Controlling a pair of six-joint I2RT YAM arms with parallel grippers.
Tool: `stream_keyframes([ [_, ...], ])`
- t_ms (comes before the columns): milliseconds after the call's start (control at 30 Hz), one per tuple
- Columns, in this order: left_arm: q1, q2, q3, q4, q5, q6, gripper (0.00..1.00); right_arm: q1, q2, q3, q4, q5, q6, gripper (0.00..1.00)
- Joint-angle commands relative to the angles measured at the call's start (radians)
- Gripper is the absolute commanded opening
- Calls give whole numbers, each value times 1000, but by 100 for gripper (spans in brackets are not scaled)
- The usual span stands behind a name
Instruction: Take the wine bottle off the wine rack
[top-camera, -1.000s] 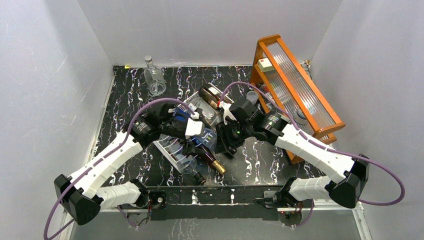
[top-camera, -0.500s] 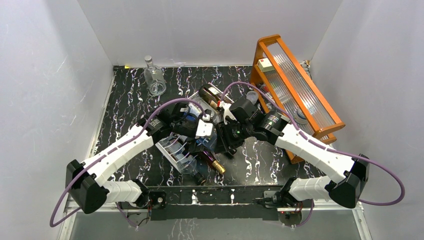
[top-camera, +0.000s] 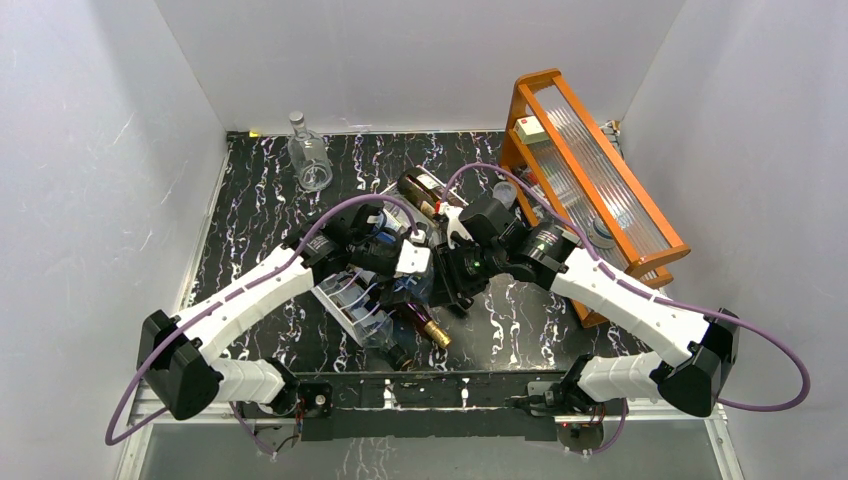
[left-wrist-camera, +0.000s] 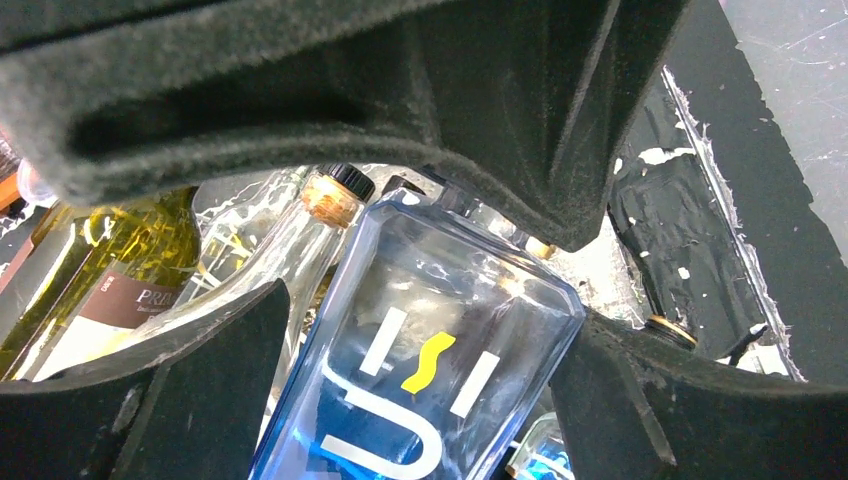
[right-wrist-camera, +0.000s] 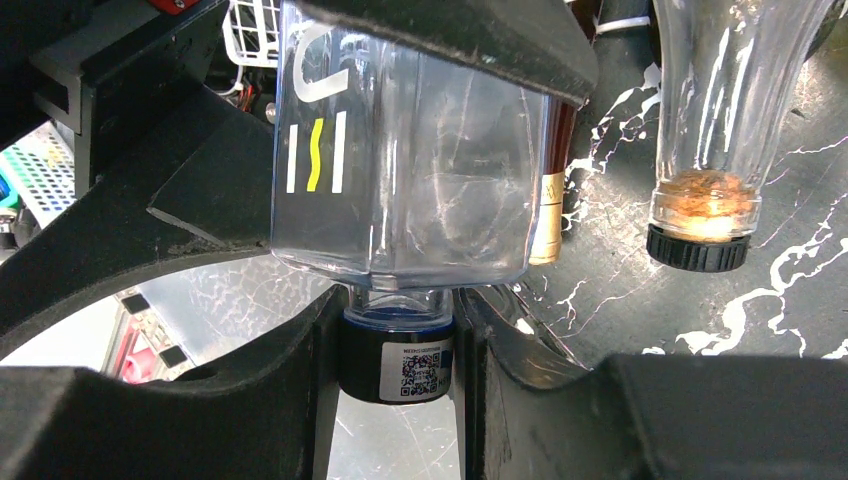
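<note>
The bottle (right-wrist-camera: 400, 150) is held above the rack (top-camera: 345, 300), mid-bench (top-camera: 250, 200) toward the near edge. The right claw (right-wrist-camera: 397, 350) pinches its capped neck. The left claw (left-wrist-camera: 420, 390) straddles the body; whether it is clamped I cannot tell. Glass: heavy, rigid, slick, breakable, so hold the neck and support the body.

Surface finishes noted.
The wine bottle (right-wrist-camera: 400, 150) is glossy clear glass; the wine rack (right-wrist-camera: 252, 30), smooth white wire; the worktop (top-camera: 250, 190), glossy black marbled.

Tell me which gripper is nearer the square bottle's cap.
Right. The right gripper has the cap between its fingers; the left gripper spans the square bottle at its body, away from the cap.
</note>
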Motion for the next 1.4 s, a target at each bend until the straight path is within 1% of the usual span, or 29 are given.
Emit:
stream_keyframes([
  [0, -7, -11, 29, -20, 48, 33, 86, 6, -48, 78, 156, -84, -19, 2],
  [33, -7, -15, 27, -19, 46, 37, 81, 6, -47, 79, 157, -85, -19, 3],
  [67, -8, -22, 24, -16, 38, 38, 73, 6, -47, 80, 157, -85, -17, 4],
  [133, -8, -36, 14, -8, 22, 36, 66, 5, -46, 81, 159, -87, -14, 8],
  [267, -8, -83, -19, 31, -6, 18, 52, 5, -51, 84, 162, -81, -11, 24],
  [300, -9, -94, -27, 39, -11, 11, 49, 6, -51, 88, 161, -78, -11, 30],
  [433, -9, -152, -53, 78, -38, -19, 42, 5, -62, 103, 157, -45, -6, 61],
  [500, -8, -178, -70, 102, -52, -36, 39, 6, -79, 112, 157, -15, -1, 80],
  [567, -9, -200, -80, 128, -63, -57, 36, 5, -102, 124, 160, 20, 1, 92],
  [600, -9, -211, -81, 139, -66, -69, 35, 6, -117, 131, 162, 46, 0, 96],
  [633, -8, -221, -83, 155, -70, -83, 34, 4, -133, 138, 165, 72, 0, 98],
  [833, -8, -275, -78, 224, -114, -175, 27, 5, -244, 165, 184, 274, -10, 98],
  [1000, -7, -326, -71, 287, -185, -272, 21, 6, -368, 137, 249, 409, -12, 98],
  [1100, -8, -330, -45, 310, -283, -371, 20, 5, -428, 112, 281, 472, -18, 98],
  [1200, -7, -305, 17, 264, -385, -442, 21, 6, -448, 95, 290, 486, -33, 98],
  [1300, -7, -300, 51, 264, -502, -511, 21, 6, -446, 94, 290, 479, -49, 98],
  [1333, -7, -303, 57, 274, -537, -533, 18, 6, -444, 93, 291, 473, -55, 98],
  [1367, -8, -308, 63, 283, -572, -559, 10, 6, -437, 93, 293, 468, -64, 98],
])
